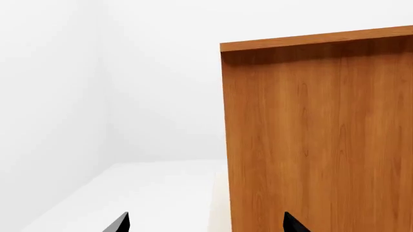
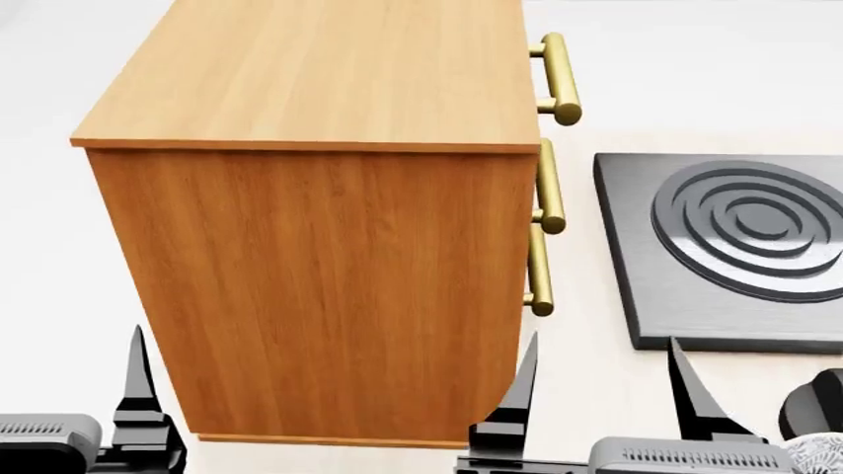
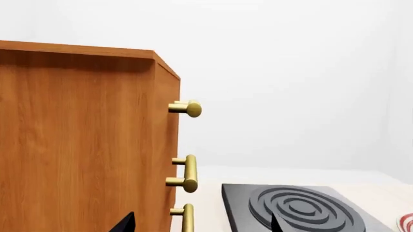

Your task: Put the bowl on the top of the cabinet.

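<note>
Left gripper (image 2: pixel 330 395) agape facing cabinet (image 2: pixel 316 296), right gripper (image 2: pixel 599 395) likewise empty

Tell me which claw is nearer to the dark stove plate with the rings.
The right claw: it sits just in front of the stove plate, near its front-left corner. The left claw is far over, beyond the cabinet.

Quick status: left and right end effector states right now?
Left end effector: open, holding nothing.
Right end effector: open, holding nothing.
</note>
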`<state>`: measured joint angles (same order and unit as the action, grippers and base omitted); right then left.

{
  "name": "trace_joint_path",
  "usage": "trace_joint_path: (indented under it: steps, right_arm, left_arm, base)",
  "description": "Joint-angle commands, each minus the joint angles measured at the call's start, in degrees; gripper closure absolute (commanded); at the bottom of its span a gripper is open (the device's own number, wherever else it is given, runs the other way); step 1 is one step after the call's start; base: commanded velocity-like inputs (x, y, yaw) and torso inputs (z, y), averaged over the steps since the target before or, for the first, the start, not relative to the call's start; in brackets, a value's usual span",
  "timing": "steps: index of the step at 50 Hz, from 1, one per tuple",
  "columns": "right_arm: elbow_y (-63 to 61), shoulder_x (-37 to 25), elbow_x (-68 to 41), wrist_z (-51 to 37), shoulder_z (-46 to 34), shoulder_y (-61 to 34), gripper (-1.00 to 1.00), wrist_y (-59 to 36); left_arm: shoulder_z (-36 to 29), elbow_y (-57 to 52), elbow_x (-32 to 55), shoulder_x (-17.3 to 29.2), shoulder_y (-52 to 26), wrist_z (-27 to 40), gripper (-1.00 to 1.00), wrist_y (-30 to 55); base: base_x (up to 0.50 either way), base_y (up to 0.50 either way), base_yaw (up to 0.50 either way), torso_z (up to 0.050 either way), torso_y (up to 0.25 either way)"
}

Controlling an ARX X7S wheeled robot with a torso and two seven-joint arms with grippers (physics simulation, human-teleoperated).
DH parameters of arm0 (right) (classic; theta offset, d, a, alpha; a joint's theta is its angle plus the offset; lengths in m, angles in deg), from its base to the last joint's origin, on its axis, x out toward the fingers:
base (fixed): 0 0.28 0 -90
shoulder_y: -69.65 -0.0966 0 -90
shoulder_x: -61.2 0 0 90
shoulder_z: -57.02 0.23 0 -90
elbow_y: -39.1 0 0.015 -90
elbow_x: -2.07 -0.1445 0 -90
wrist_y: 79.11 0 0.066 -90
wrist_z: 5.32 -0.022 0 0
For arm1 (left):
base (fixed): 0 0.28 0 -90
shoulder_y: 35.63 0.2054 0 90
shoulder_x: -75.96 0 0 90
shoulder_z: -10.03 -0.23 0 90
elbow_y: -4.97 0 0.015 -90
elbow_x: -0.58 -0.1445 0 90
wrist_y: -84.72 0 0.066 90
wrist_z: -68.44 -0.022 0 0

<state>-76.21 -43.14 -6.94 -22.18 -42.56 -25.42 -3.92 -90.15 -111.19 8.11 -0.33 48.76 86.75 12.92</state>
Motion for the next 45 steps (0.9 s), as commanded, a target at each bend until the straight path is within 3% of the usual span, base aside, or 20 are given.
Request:
trace_joint_path:
  steps: [1, 34, 40, 45]
  right_arm:
    - [-0.04, -0.32, 0.09, -0.42, -0.26, 0.13, -1.0, 0.51]
    - [0.85, -0.68, 1.82, -3.05, -1.35, -0.14, -1.0, -0.15]
    - [-1.79, -0.6, -1.44, -4.67, 1.19, -2.42, -1.0, -11.39]
    - [-5.49, -4.38, -0.05, -3.71, 0.13, -2.98, -1.0, -15.69]
  left_arm:
    - [-0.23, -0.35, 0.2, 0.34, 0.1, 0.36, -1.0, 0.09]
    - [-0.88, 0.3, 0.77, 1.01, 0.05, 1.19, -1.0, -0.5]
    - [-0.8, 0.29, 0.92, 1.31, 0.23, 1.32, -1.0, -0.6]
    - [-1.0, 1.33, 1.05, 1.19, 0.11, 1.29, -1.0, -1.34]
  base:
    - [0.0, 0.0, 0.0, 0.0, 0.0]
    - [0.08, 0.0, 0.0, 0.0, 0.0]
    - [0.0, 0.0, 0.0, 0.0, 0.0]
    - [0.0, 0.0, 0.0, 0.0, 0.0]
